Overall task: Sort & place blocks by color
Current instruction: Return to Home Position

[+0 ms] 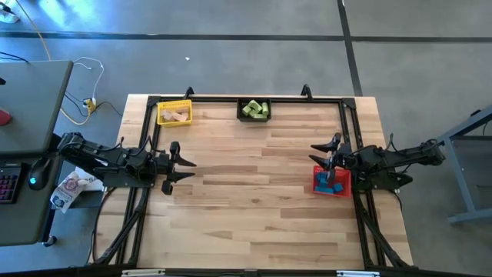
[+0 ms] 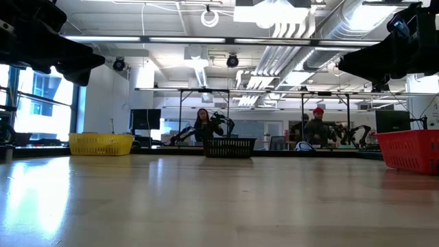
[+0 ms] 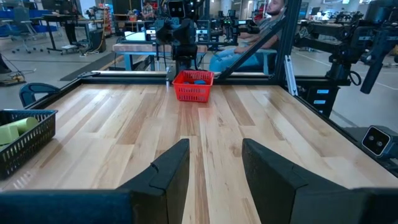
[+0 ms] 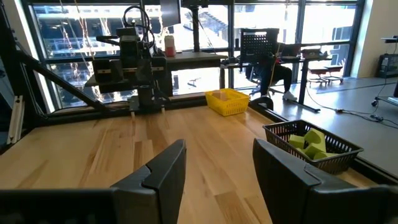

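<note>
Your sorting looks done: tan blocks [image 1: 177,115] fill the yellow bin [image 1: 161,114] upper left, green blocks [image 1: 256,110] the black bin [image 1: 240,110] top centre, blue blocks [image 1: 332,185] the red bin [image 1: 316,188] right. The left gripper [image 1: 181,167] and right gripper [image 1: 317,156] hang spread and empty, probably parking.

wood table [image 1: 254,192], yellow bin [image 1: 174,104], black bin [image 1: 239,110] far edge, red bin [image 1: 316,183] rt

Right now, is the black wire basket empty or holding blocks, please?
Holding blocks: light green blocks lie inside the black wire basket.
</note>
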